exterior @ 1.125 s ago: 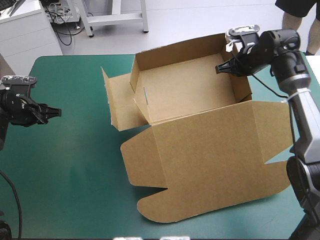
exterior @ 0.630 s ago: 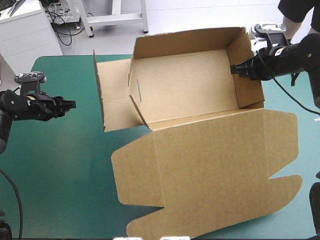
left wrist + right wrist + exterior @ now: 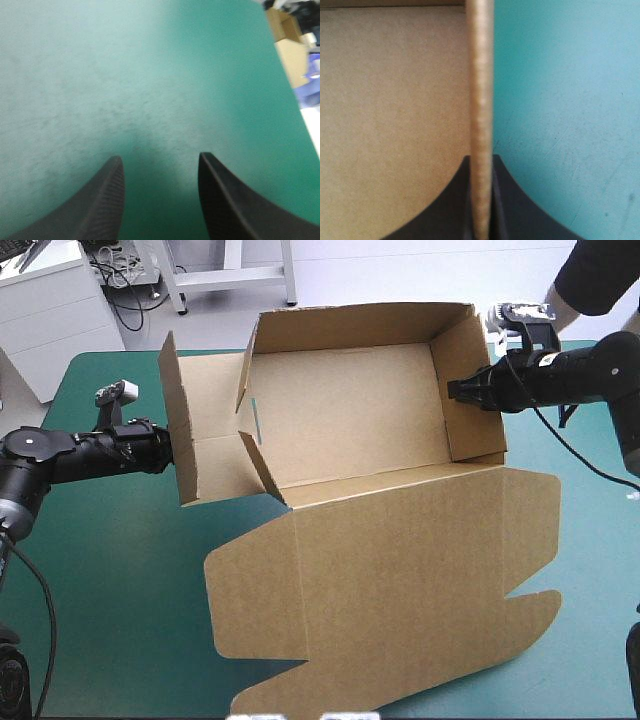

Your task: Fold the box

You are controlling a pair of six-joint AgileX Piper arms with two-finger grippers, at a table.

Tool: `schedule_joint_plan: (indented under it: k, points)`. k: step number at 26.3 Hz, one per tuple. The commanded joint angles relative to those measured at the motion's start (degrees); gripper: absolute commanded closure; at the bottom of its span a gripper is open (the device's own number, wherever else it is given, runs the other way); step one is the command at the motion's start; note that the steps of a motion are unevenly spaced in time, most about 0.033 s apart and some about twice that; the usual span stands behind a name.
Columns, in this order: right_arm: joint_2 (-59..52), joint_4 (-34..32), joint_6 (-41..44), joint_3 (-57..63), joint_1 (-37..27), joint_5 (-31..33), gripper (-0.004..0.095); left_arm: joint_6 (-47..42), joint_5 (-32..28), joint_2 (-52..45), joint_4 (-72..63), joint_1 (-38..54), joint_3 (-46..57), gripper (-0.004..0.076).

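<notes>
Right claw (image 3: 458, 391) clenched on one upright wall of the box (image 3: 350, 420), left claw (image 3: 160, 162) released over teal-green cover (image 3: 100, 75).

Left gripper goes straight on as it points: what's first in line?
Probably the box, its raised left flap; in the high view the left gripper sits at its outer side. Its wrist view shows only cover, so depth is unclear.

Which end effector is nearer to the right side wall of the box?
Right. The right end effector is shut on the right wall of the box. The left end effector, open, is across the box, beside its left outer flap.
</notes>
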Motion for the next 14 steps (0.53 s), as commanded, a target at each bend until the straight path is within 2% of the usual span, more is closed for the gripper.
schedule_joint_plan:
  k: [1,4,7,12,14]
  points:
    - [-1.0,2.9,0.0,-1.3,-0.4,-3.7,0.093,5.4,5.7,-1.3,-14.7,-0.1,-1.4,0.0427]
    - [0.4,2.5,0.0,-1.3,-0.4,-5.0,0.0929,7.0,12.3,-1.3,-23.0,-0.1,-1.4,0.0435]
    - [1.6,2.5,0.4,-1.3,-0.4,-5.5,0.0929,7.0,13.8,-1.3,-26.4,-0.2,-1.4,0.0429]
    - [3.0,2.4,0.4,-1.3,-0.4,-5.8,0.0929,6.7,13.8,-1.3,-29.9,-1.9,-1.5,0.0286]
    - [3.2,2.4,0.4,-1.3,-0.4,-5.9,0.0929,6.7,13.9,-1.3,-32.3,-3.1,-1.5,0.0253]
